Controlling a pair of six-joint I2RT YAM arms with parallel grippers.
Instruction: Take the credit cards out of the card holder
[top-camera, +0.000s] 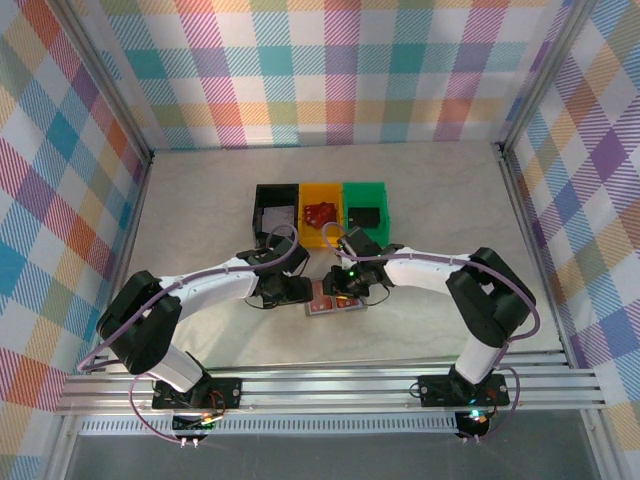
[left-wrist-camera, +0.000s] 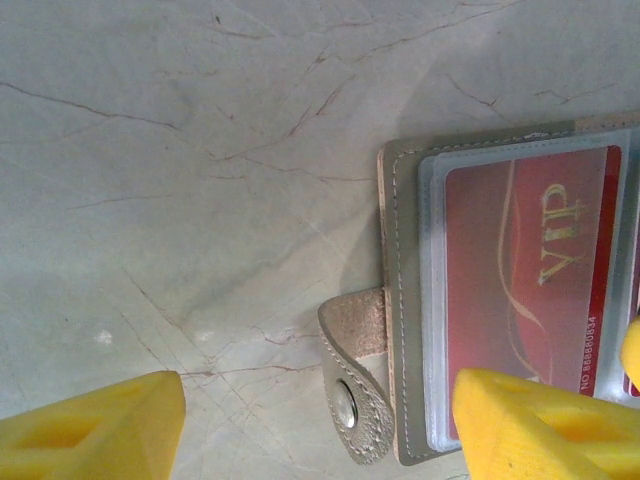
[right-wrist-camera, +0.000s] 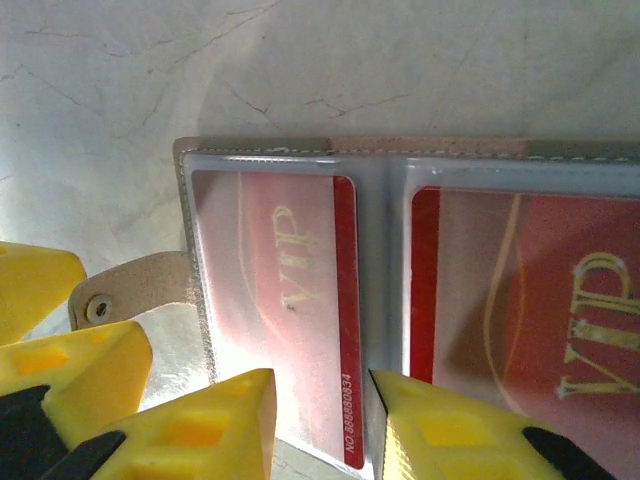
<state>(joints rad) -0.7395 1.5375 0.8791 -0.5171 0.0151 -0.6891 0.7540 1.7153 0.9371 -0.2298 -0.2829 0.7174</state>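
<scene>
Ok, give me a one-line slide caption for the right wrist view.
Right gripper open over the unfolded card holder, red cards tucked in both halves.

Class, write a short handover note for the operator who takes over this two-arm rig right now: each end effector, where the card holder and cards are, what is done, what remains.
Left end effector: open wide, with one finger above the tab-side edge of the card holder and the other above bare table.
Right end effector: jaws narrowly parted, holding nothing, over the clear pockets near the fold.
Card holder: lies open flat on the table between the arms.
Cards: first red card sits in the tab-side pocket, second red card in the other pocket.
Done: holder is open.
Left: pull out both cards.
</scene>
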